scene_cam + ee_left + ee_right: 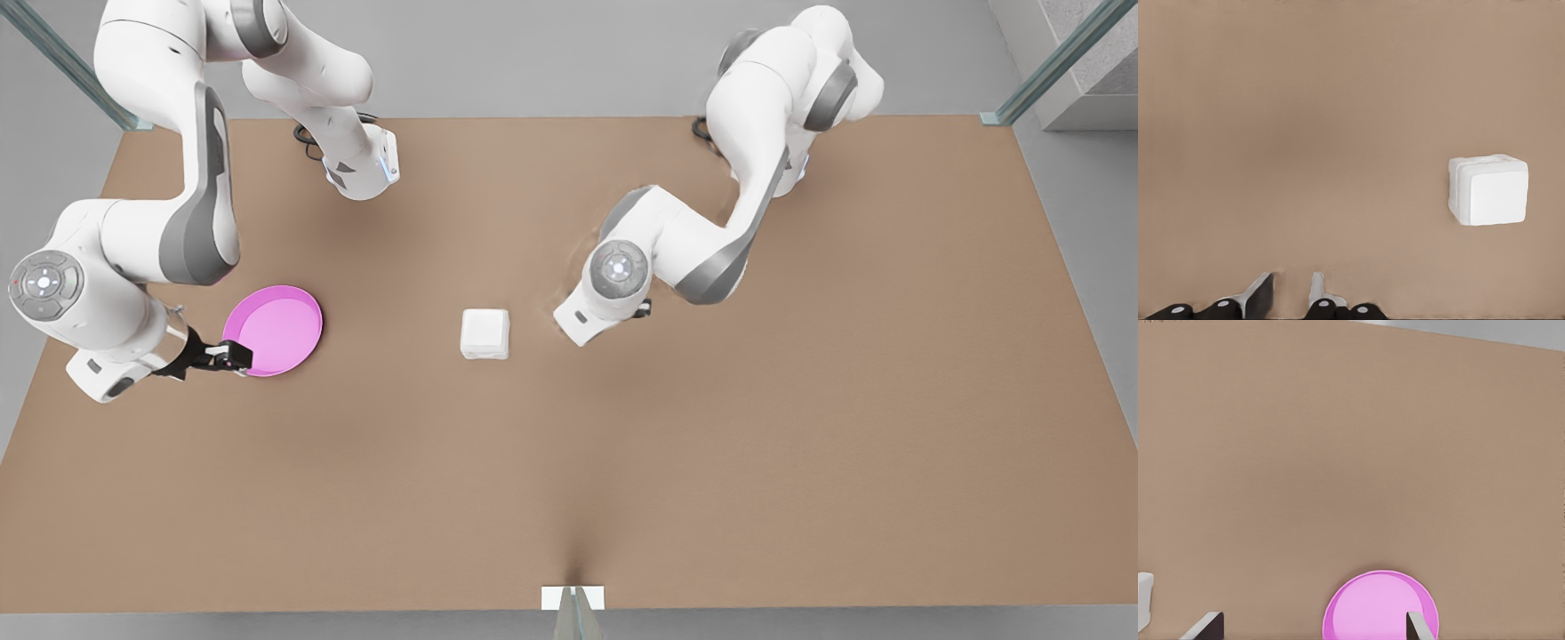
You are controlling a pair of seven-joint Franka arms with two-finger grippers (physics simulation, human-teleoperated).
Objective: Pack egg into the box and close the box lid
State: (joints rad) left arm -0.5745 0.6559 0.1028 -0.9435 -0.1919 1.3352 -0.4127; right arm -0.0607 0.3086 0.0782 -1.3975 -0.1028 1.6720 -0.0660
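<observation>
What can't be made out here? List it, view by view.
Front view: the closed box lid hides the cups, so the egg inside cannot be confirmed.
Left wrist view: the picture edge cuts off the open left gripper, near the box.
Right wrist view: the edge cuts the pink plate, the box and the open right gripper at the plate.

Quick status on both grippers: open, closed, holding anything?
Left gripper: open, empty, over bare table beside the closed box.
Right gripper: open, empty, at the pink plate.
</observation>
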